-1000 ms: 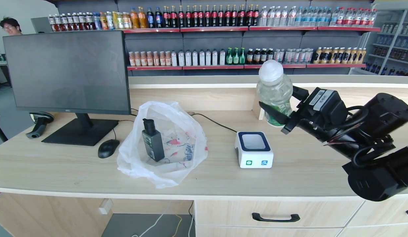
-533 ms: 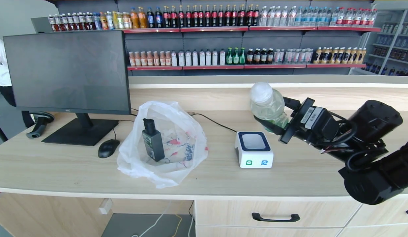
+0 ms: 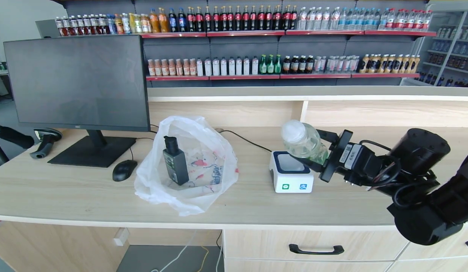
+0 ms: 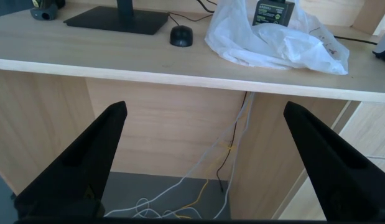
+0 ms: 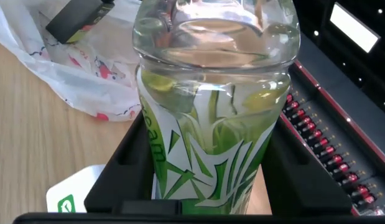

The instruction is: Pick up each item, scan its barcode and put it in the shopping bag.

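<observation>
On the wooden counter (image 3: 67, 196) the bag (image 3: 219, 151) sits open with a dark item (image 3: 175, 160) inside. My right gripper (image 3: 310, 148) is clamped on the bottle (image 3: 302, 142), holding it tilted just over the scanner (image 3: 290, 181), beside the bag. My left gripper (image 4: 204, 155) hangs below the counter edge, fingers wide apart.

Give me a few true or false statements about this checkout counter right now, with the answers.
1. The right gripper holds a clear bottle close to the scanner. True.
2. The shopping bag is empty. False: a dark bottle stands in it.
3. The left gripper is shut on an item. False: it is open and holds nothing.
4. A mouse lies on the counter beside the bag. True.
</observation>
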Available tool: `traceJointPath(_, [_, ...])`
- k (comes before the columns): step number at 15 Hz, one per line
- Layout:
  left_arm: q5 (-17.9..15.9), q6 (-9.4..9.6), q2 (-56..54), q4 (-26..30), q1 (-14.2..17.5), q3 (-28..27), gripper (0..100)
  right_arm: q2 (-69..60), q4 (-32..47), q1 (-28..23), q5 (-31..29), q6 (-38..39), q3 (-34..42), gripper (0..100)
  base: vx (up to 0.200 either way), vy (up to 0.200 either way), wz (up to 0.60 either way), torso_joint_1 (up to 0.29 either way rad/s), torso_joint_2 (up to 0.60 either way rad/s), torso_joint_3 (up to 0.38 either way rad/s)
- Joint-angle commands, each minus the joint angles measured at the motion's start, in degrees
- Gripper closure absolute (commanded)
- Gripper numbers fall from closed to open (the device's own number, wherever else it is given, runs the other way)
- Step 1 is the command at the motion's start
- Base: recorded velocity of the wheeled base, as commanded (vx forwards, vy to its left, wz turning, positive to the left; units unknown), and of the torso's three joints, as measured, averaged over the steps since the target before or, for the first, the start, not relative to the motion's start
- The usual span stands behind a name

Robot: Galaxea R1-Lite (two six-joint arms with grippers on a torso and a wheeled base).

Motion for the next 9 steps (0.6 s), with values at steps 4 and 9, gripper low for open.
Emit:
traceJointPath(4, [0.00,0.01,-0.02,-0.01,0.00,0.00,0,1.53,-0.08,-0.61,0.93,-0.39,-2.85,100,0.000,0.000,0.00,0.000,0.00,0.000])
traceJointPath(9, [0.00,0.01,-0.02,-0.01,0.00,0.00,0,3.03,-0.08,-0.87,1.28,-0.48,-3.82,100,0.000,0.000,0.00,0.000,0.00,0.000])
